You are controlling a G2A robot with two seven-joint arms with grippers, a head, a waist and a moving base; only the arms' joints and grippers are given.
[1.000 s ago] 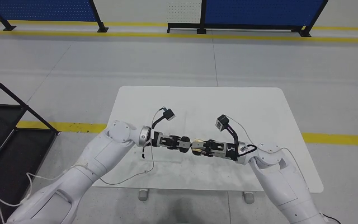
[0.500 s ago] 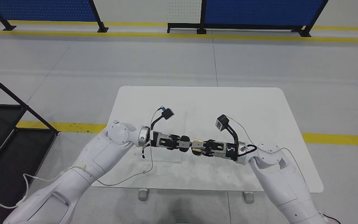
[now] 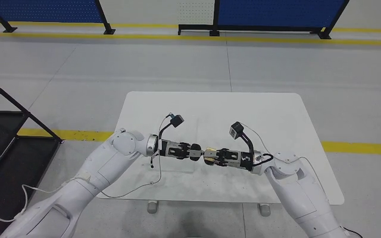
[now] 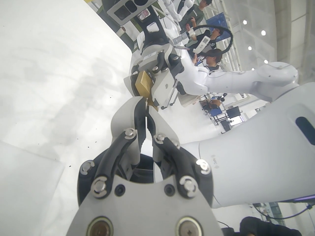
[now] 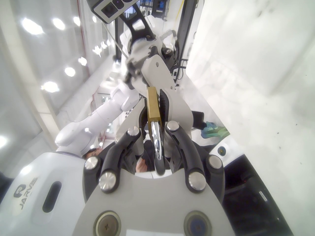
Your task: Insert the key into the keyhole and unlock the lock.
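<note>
The left jaws are pinched shut on a thin key (image 4: 147,109), flat between the black pads. Its tip meets the end of a brass padlock (image 4: 142,82); how deep it sits I cannot tell. The right jaws are clamped on that padlock (image 5: 153,104) by its broad faces. The chrome shackle (image 5: 157,143) runs back between the fingers toward the wrist.

From above, the padlock (image 3: 208,157) sits where the two arms meet nose to nose, toward 6 o'clock from the middle of the white counter (image 3: 268,119). The left jaws come in from 9 o'clock and the right jaws from 3 o'clock. Each wrist carries a black camera (image 3: 177,122) on a stalk.

Beyond the counter at 12 o'clock stand blue partition panels (image 3: 274,12) on grey floor.
</note>
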